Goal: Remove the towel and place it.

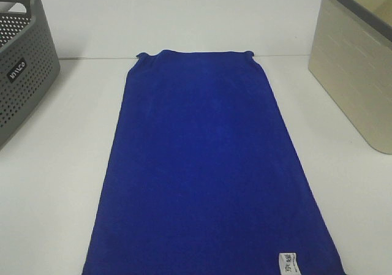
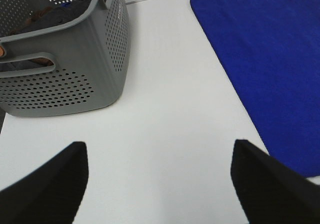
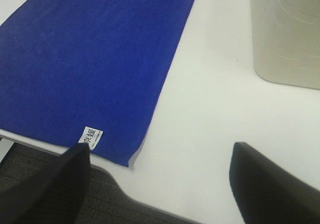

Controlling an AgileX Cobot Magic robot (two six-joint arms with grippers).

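The towel point(image 1: 208, 165) lies flat down the middle of the desk point(image 1: 61, 165), between the grey basket point(image 1: 24, 73) at far left and the beige basket point(image 1: 355, 73) at far right; its label point(image 1: 286, 263) sits at the near right corner. Both hands, left point(image 2: 159, 181) and right point(image 3: 157, 184), hang released and empty; the cloth looks soft, light and limp, so a pinch at the near corners seems best, lest it sag and drag.

One blue towel point(image 1: 208, 165), two baskets — one grey point(image 1: 24, 73), one beige point(image 1: 355, 67) — and two hands
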